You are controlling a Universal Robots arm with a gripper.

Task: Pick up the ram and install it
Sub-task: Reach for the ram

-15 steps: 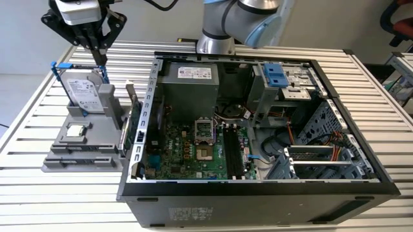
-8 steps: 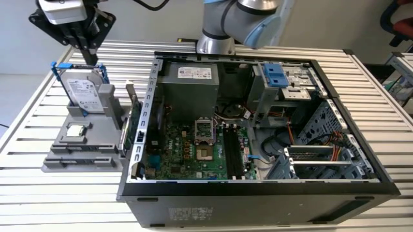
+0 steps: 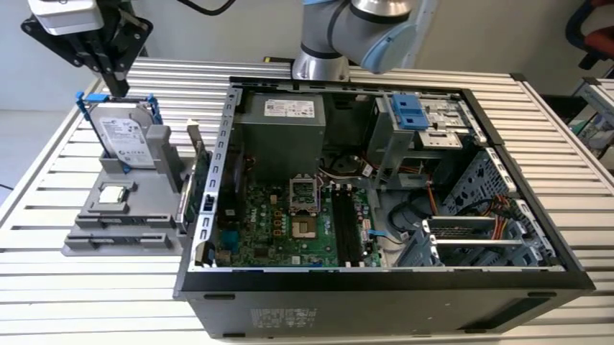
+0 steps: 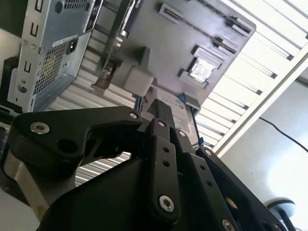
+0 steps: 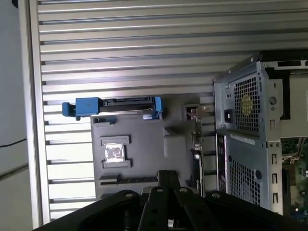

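Table [image 3: 576, 129]: slatted metal top, carries everything. PC case [image 3: 384, 302] lies on its side w/ panel off, green motherboard [image 3: 278, 223] exposed inside, black slots running along it. Arm [image 3: 364, 29] rises behind the case, at the far edge of the table.

Gray holder [image 3: 120, 241] sits just beside the case, on the exterior view's left. Hard drive [image 3: 125, 136] w/ blue rails stands upright in the holder's far end.

Gripper [image 3: 118, 88] hangs above the hard drive's top edge, apart from it, pointing down. Jaws look pressed together, nothing between them; both wrist views show the tip [image 4: 162, 108] [image 5: 168, 175] as one narrow block over the holder.

Ram [image 3: 197, 169]: thin dark sticks, standing on edge in the long slots at the holder's near end. Seen edge-on in the second wrist view [image 4: 114, 38] and in the first wrist view [image 5: 197, 144]. Well apart from the gripper, untouched.

Processor chip [image 3: 113, 192]: small silver square, flat in a holder pocket, near the hard drive's base.
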